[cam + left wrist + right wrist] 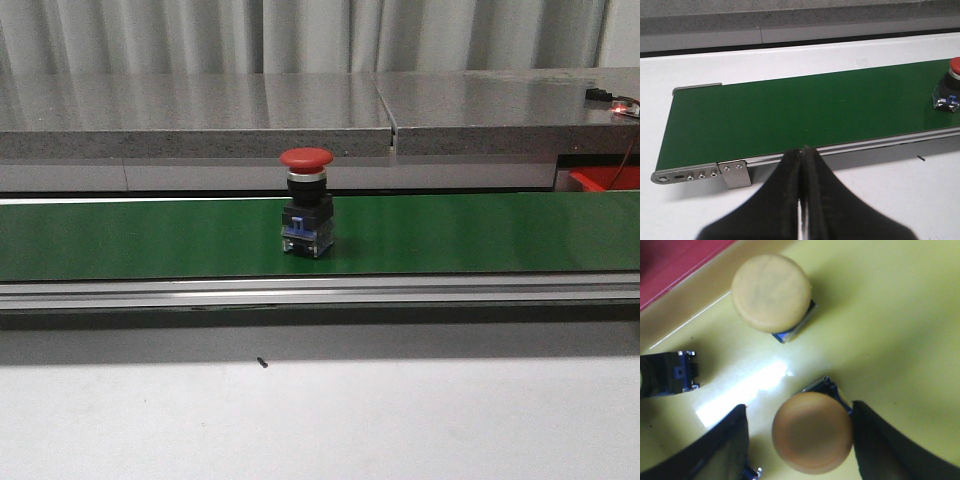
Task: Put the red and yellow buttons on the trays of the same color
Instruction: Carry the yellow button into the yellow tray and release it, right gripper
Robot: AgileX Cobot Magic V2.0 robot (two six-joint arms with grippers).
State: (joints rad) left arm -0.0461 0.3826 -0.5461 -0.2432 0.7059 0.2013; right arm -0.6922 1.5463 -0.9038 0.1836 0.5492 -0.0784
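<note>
While a red button [306,200] stands upright on the belt [140,238], the left gripper [801,155] is pressed together; the right gripper [800,432] spreads around a yellow button [812,432] on the yellow tray [890,330].

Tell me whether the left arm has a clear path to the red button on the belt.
Probably yes. The red button stands alone on the green belt, nothing lies between it and the left hand, though that hand is shut and must open first.

The conveyor belt [150,238] was plain dark green. The push button [307,205] on it had a red cap over a black and blue body. Two yellow-capped buttons [771,292] [812,432] stood on a glossy yellow tray [900,325], a red tray [675,260] beside it.
</note>
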